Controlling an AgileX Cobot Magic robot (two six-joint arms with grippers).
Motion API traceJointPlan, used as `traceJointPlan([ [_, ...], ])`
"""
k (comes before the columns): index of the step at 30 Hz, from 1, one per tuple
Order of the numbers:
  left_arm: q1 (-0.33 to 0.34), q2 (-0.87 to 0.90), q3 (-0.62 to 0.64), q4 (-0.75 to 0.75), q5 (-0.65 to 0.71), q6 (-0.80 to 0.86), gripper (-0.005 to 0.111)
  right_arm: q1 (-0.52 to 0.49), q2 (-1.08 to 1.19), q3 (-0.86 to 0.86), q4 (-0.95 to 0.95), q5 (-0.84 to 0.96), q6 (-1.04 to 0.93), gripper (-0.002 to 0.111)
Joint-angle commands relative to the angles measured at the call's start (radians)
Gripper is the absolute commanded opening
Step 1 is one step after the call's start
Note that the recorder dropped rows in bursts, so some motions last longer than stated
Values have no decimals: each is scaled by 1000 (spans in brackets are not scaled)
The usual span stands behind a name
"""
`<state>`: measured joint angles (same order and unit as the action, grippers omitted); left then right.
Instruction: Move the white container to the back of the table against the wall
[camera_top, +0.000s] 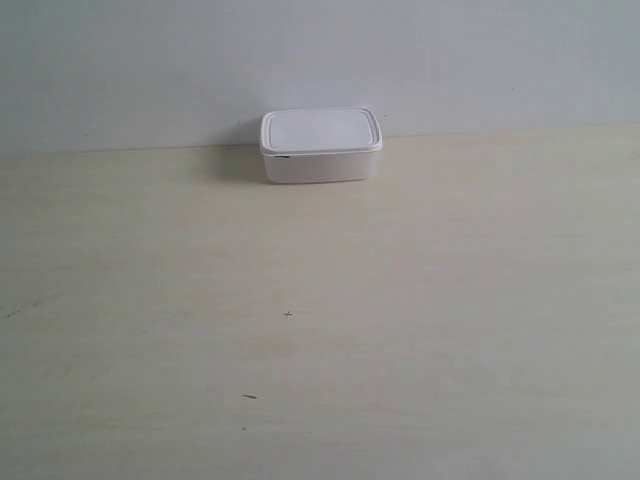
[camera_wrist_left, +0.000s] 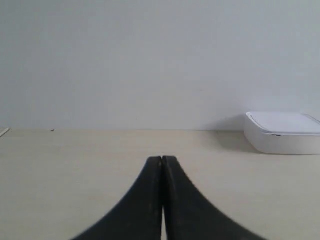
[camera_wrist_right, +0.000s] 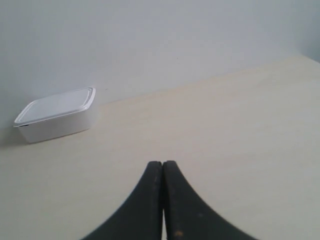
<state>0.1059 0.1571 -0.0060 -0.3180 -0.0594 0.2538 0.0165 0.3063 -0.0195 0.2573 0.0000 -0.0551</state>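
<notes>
The white container (camera_top: 320, 146) stands lidded at the back of the cream table (camera_top: 320, 330), its rear edge at the pale wall (camera_top: 320, 60). No arm shows in the exterior view. In the left wrist view the container (camera_wrist_left: 284, 132) sits far off to one side of my left gripper (camera_wrist_left: 162, 159), whose black fingers are pressed together with nothing between them. In the right wrist view the container (camera_wrist_right: 56, 114) lies well ahead and to the side of my right gripper (camera_wrist_right: 162, 163), also shut and empty. Both grippers are well apart from the box.
A few tiny dark specks (camera_top: 288, 314) mark the tabletop in the exterior view. The wall (camera_wrist_left: 150, 60) runs along the whole back edge of the table.
</notes>
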Motion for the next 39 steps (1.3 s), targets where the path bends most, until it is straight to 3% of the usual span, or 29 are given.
traceJointPlan([
  [1, 2, 7, 6, -7, 17, -1, 0, -5, -7, 20, -106, -117, 3, 0],
  [5, 2, 7, 6, -7, 29, -1, 0, -5, -19, 20, -181, -108, 3, 0],
  [9, 2, 7, 6, -7, 134, -1, 0, -5, -19, 20, -186, -80, 3, 0],
  [16, 2, 7, 6, -7, 210, -1, 0, -5, -23, 20, -184, 88, 3, 0],
  [24, 2, 7, 6, -7, 308, -1, 0, -5, -40, 20, -184, 104, 3, 0],
  [39, 2, 7, 6, -7, 312, -1, 0, -5, -40, 20, -182, 104, 3, 0],
])
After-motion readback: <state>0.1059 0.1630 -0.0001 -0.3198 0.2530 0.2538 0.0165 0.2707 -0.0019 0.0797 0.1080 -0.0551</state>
